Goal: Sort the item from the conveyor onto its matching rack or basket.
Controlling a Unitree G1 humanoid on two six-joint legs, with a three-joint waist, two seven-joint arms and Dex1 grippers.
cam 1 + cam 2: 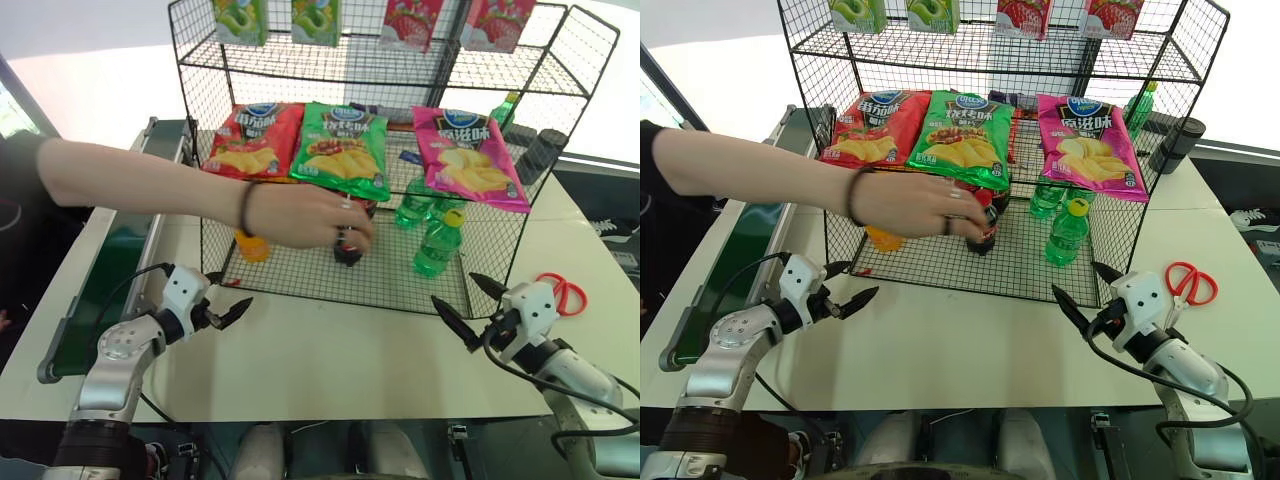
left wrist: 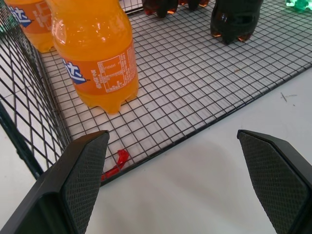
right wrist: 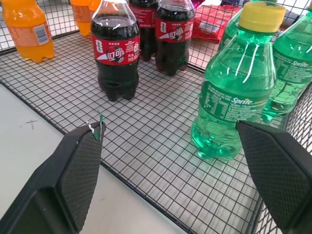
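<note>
Yellow-capped green soda bottle point(image 3: 234, 92), translucent, green label: stands upright on the mesh floor of the black wire basket point(image 1: 330, 285), toward its right end, just in front of the green-capped green bottles point(image 1: 412, 200) and apart from them as far as the head views show. Basket: low, open-topped, base tier of the tall wire rack point(image 1: 400, 70); sits on the white worktop point(image 1: 340, 350). Other contents: dark cola bottles with red labels point(image 3: 116, 53) near the middle, orange-drink bottles point(image 2: 95, 53) at the left end. Snack bags point(image 1: 345, 150), red, green and pink, hang against the rack above the basket; more packets on the top shelf. Person's hand point(image 1: 315, 215): reaches in from the left over the basket, black band at the wrist, fingers on a cola bottle point(image 1: 348, 248). Conveyor point(image 1: 105, 270): dark green belt in a grey frame along the left edge of the worktop. Left gripper point(image 1: 228, 308): jaws spread wide, holding nothing, over bare worktop just outside the basket's front left corner, facing the orange-drink bottles. Right gripper point(image 1: 470, 305): jaws likewise spread wide and unladen, just outside the basket's front right, facing the yellow-capped bottle, touching nothing. Red-handled scissors point(image 1: 565, 292): flat on the worktop beside the right gripper.
</note>
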